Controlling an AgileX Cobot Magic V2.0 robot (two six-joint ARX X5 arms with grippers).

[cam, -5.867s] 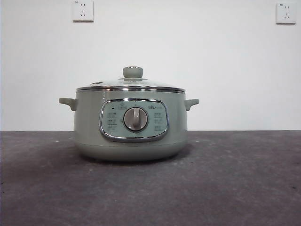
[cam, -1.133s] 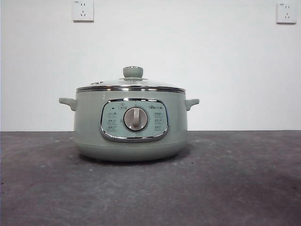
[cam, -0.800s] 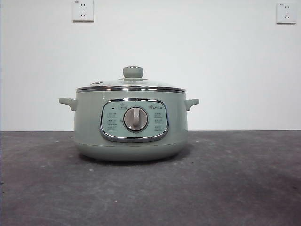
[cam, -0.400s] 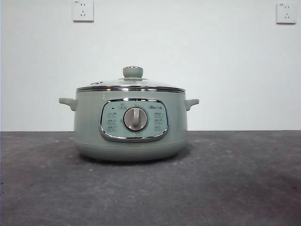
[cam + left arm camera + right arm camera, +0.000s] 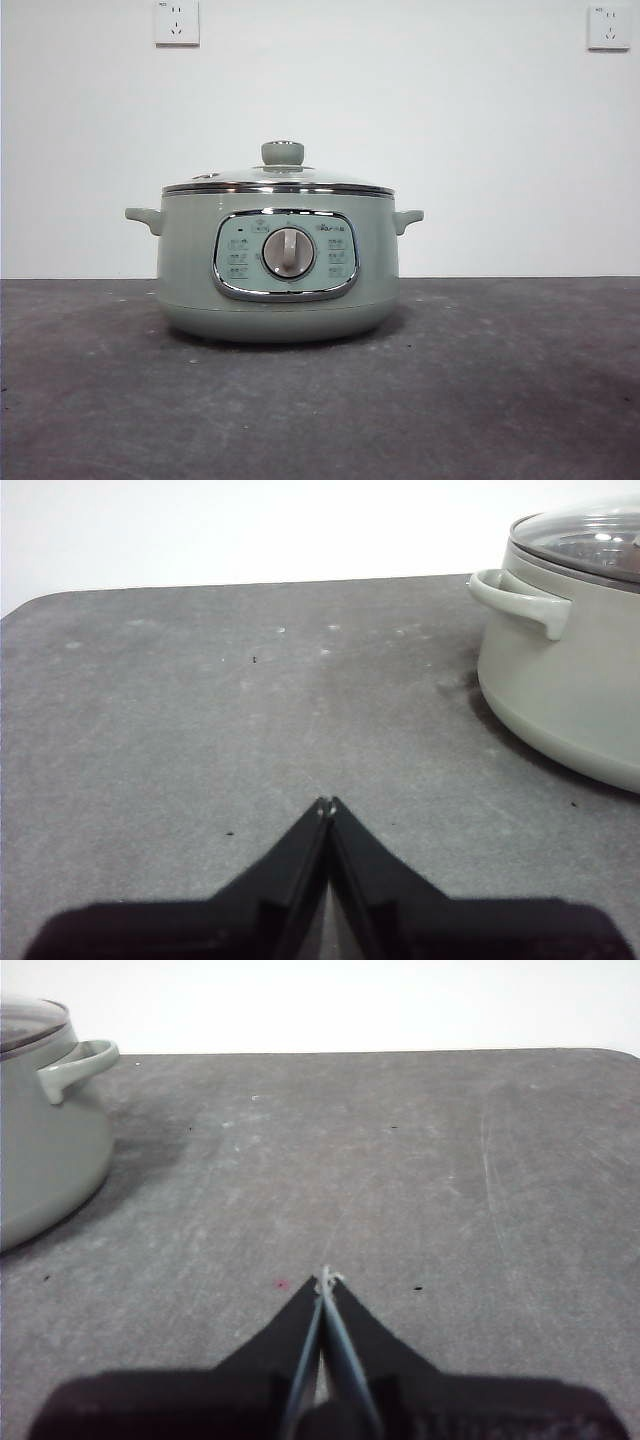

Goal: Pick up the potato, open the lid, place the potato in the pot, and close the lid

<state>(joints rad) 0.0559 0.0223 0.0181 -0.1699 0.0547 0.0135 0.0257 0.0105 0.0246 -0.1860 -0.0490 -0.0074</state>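
Job done: sage-green electric pot (image 5: 278,265) under domed glass lid (image 5: 279,178), potato unseen; left gripper (image 5: 326,805), right gripper (image 5: 324,1278) clenched, empty. Next: nothing more, staying at rest.

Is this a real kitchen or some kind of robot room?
Probably a robot test room, not a kitchen: just one pot with its lid on a bare grey table, a plain white wall with sockets.
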